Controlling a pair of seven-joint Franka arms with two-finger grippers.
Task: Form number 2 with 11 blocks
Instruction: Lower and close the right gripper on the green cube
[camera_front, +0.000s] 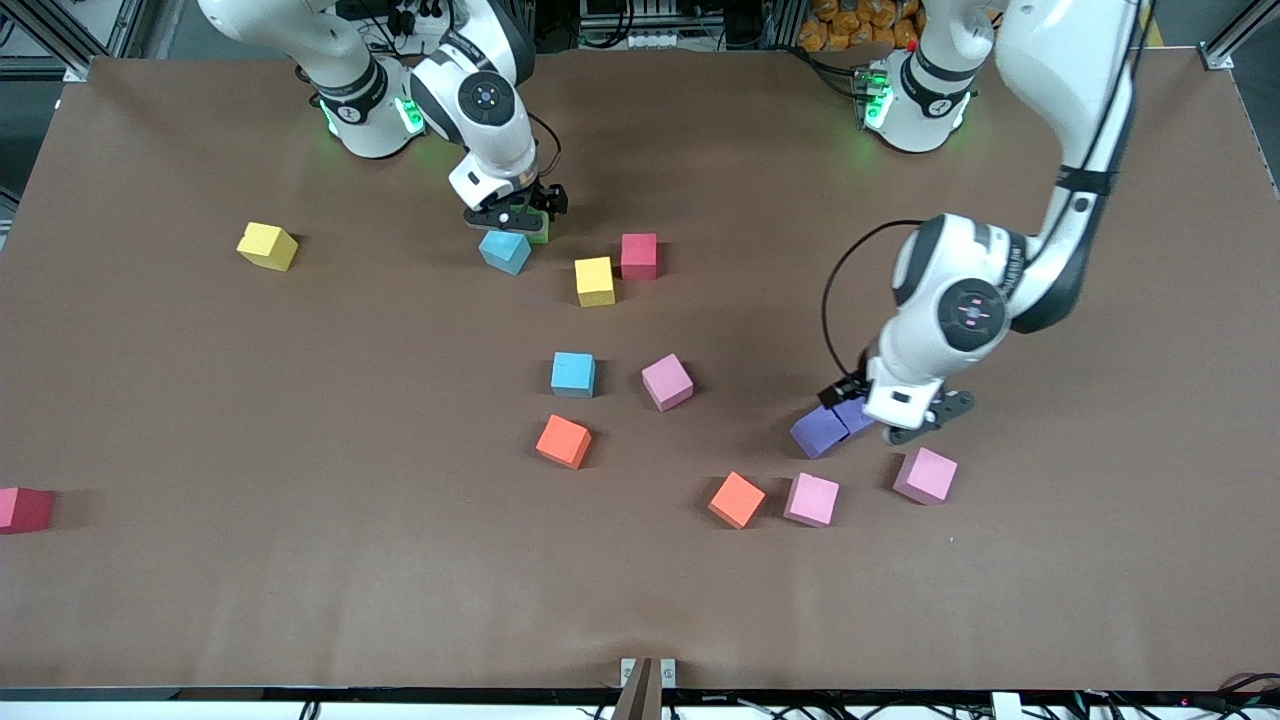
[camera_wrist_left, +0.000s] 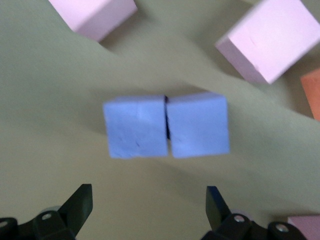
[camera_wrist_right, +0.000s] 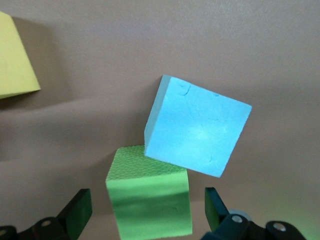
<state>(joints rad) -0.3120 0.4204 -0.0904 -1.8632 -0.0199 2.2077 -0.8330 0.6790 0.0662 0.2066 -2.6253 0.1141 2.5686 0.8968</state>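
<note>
Foam blocks (camera_front: 573, 374) lie scattered mid-desk, light and squashy, best pinched across flat sides. Right gripper (camera_front: 517, 213) gapes empty over the green cube (camera_wrist_right: 150, 197); left gripper (camera_front: 905, 425) gapes empty beside two purple cubes (camera_wrist_left: 166, 126).

A: Even overhead light in the front view; the brown tabletop (camera_front: 300, 600) looks matte, with no glare, and each cube throws a short, soft shadow.

B: Green lamps glow at both arm bases. In the left wrist view the two purple blocks (camera_wrist_left: 167, 126) are soft and smeared, and the cloth turns olive.

A: The right wrist view is sharper; the light blue block (camera_wrist_right: 197, 131) shows a pale sheen, the green block (camera_wrist_right: 150, 205) bright.
</note>
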